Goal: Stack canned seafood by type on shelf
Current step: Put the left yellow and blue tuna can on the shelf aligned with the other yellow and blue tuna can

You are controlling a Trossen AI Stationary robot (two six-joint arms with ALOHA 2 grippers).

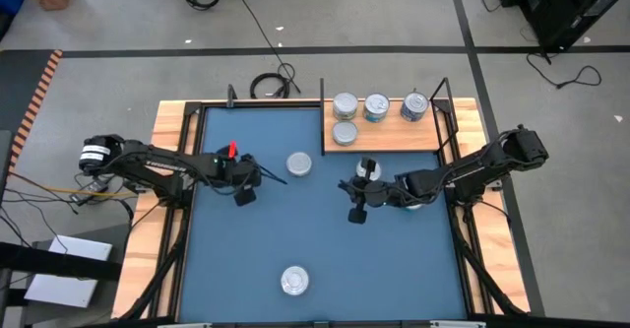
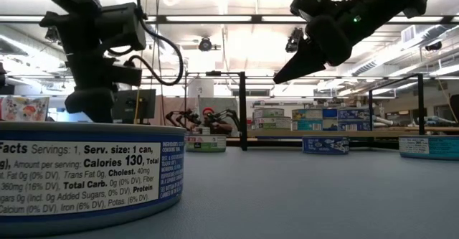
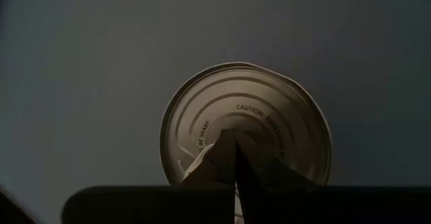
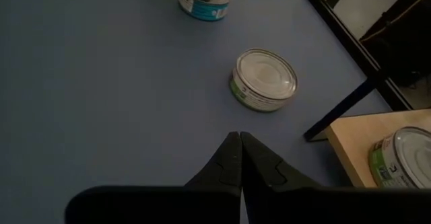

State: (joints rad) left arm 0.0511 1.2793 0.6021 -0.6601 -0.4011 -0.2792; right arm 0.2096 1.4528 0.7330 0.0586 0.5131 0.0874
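The left gripper (image 1: 264, 175) hangs over the blue mat (image 1: 246, 259) with its fingers pressed together on nothing, their tips reaching toward the loose tin (image 1: 299, 164) that lies flat just beneath them, hidden in the high view; in the left wrist view the joined tips cross the near part of that tin's ribbed lid (image 3: 256, 109), so the tin is dead ahead, though whether the tips touch it cannot be told. The right gripper (image 1: 346, 184) is also pinched shut and empty, above the mat on the tin's other side, a little farther off, with its arm over another tin (image 1: 367, 170) beside the shelf's front edge. The tin is round and squat, so it offers no long axis; any approach across its width serves, but the fingers must first spread. The left arm looks the nearer to it. The shelf (image 1: 394, 136), a light wooden board at the far right corner of the mat, carries three tins in a row along its back and a fourth (image 1: 345, 133) in front of the leftmost; the rest of its front strip is bare. A dark upright post stands at the shelf's left edge, and a carry from the left would have to pass it. One more tin (image 1: 294, 281) sits well apart at the mat's near edge, with open mat around it.
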